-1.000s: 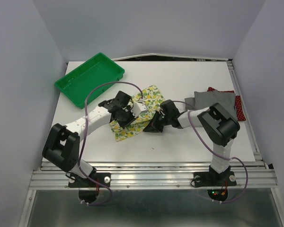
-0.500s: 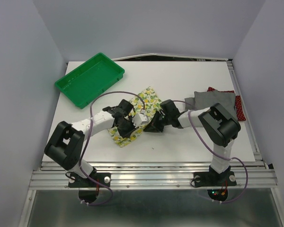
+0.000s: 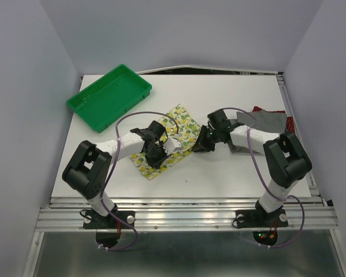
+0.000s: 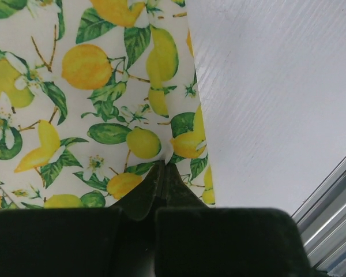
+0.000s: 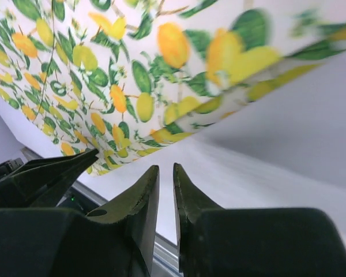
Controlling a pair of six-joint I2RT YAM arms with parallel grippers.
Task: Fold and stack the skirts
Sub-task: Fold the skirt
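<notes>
A white counter [image 3: 219, 92] fills the middle of the top view. A green tray [image 3: 106, 98] is set at its upper left, angled to the counter's edges. The lemon-print skirt [image 3: 181, 124] is spread at the centre of the frame as a slanted strip running from lower left to upper right. The grey skirt [image 3: 259, 121] is laid at the right, partly covered by the right arm. The dark red skirt [image 3: 290, 128] is seen just behind and beside it, at the right edge of the counter. The left claw [image 4: 163, 168] is pressed together, pinching the lower edge of the lemon-print skirt. The right claw [image 5: 165, 167] is slightly spread, with nothing held in the narrow gap; the lemon-print cloth is seen just above its tips.
</notes>
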